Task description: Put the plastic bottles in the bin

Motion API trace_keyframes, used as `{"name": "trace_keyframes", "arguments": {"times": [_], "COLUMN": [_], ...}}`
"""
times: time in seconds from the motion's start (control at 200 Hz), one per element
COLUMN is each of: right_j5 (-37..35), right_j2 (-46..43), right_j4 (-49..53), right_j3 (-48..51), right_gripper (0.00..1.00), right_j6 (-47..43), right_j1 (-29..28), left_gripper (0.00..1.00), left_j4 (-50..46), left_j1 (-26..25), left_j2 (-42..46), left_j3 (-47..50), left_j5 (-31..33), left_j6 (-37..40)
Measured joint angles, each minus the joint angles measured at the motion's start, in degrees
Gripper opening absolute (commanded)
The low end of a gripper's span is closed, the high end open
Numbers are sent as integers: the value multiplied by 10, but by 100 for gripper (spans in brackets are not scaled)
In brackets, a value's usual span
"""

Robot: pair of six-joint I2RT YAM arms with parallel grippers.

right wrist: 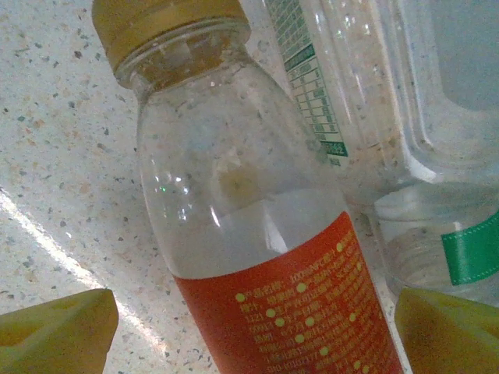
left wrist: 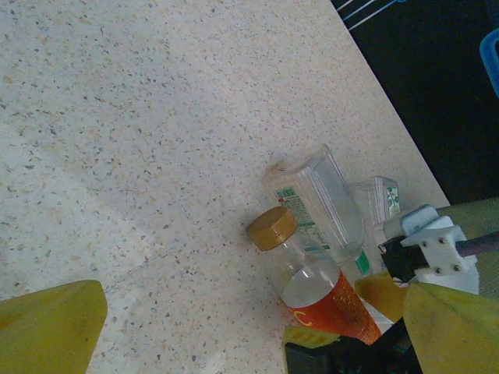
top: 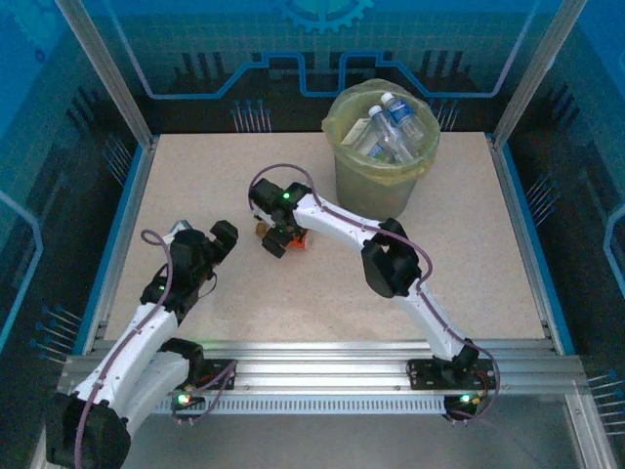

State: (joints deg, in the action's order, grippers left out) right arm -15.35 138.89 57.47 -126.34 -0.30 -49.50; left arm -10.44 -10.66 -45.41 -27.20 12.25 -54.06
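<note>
A clear bottle with an orange label (right wrist: 288,312) and a gold cap (right wrist: 156,23) lies on the table. My right gripper (right wrist: 249,335) straddles it, open, one yellow fingertip (right wrist: 58,327) on each side with a gap on the left. From above, this gripper (top: 278,237) sits over the orange label (top: 299,242). Two clear bottles (left wrist: 320,195) (left wrist: 378,199) lie right beside it. My left gripper (left wrist: 249,335) is open with nothing between its fingers and looks at the orange-label bottle (left wrist: 327,300). It hovers (top: 223,234) left of the bottles. The bin (top: 381,181) stands at the back with bottles (top: 398,117) inside.
The table's right edge (left wrist: 390,117) runs close behind the clear bottles in the left wrist view. Blue rails (top: 122,225) border the table on both sides. The right arm's elbow (top: 391,259) stands in front of the bin.
</note>
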Motion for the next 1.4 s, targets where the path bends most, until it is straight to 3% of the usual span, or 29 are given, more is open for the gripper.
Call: {"name": "trace_keyframes", "arguments": {"times": [0.95,1.031,1.271,1.401], "right_j5": [39,42,63,62], "right_j2": [38,38,41,39], "right_j4": [12,14,15,15], "right_j3": [-2,-6,-8,-8], "right_gripper": [81,76,46,42], "right_j6": [-13,-13,-14,-12], "right_j1": [-16,-16,-19,-20], "left_gripper": [99,99,99,99], "left_j4": [0,0,0,-1], "left_j1": [0,0,0,0], "left_j2": [0,0,0,0], "left_j3": [0,0,0,0], "left_j5": [0,0,4,7], "left_j6": [0,0,0,0]}}
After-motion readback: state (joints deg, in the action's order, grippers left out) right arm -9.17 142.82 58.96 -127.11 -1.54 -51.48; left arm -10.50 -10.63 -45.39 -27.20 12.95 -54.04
